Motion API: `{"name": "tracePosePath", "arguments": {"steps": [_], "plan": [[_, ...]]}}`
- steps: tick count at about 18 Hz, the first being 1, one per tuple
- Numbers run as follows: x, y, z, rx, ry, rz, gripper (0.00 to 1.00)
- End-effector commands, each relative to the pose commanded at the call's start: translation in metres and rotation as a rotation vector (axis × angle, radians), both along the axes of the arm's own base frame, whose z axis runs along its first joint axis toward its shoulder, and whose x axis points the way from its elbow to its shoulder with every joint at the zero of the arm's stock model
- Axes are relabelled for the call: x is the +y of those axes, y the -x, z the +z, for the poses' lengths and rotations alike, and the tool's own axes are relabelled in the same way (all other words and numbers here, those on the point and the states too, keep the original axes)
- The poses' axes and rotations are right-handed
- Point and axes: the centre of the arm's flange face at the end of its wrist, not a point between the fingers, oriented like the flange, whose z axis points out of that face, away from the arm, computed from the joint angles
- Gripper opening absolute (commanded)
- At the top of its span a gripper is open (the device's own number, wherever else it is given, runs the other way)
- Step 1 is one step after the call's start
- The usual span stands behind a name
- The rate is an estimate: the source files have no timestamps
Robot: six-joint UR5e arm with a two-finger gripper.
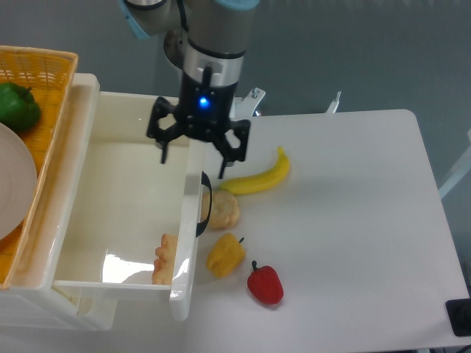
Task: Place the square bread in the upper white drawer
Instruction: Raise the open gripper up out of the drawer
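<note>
White plastic drawer holds the square bread on edge against its front wall, near the black handle, while the gripper hangs above that wall, fingers spread and empty, best lifted straight clear.

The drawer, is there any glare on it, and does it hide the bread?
Camera view: a bright patch of glare sits on the floor of the drawer near its front corner. The bread lies beside it against the front panel, edge-on and clear of the glare. The pincer casts no obvious shadow.
</note>
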Motion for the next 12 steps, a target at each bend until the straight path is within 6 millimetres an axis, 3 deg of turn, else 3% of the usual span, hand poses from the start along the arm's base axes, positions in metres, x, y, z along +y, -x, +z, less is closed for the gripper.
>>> {"name": "tracePosePath", "arguments": {"steps": [7,9,12], "plan": [[-0.028,0.032,-0.016,0.190,0.246,-0.094,1.00],[-0.032,0.048,-0.036,0.184,0.301,-0.089,1.00],[-0.037,0.060,-0.042,0.176,0.310,-0.071,1.00]]}}
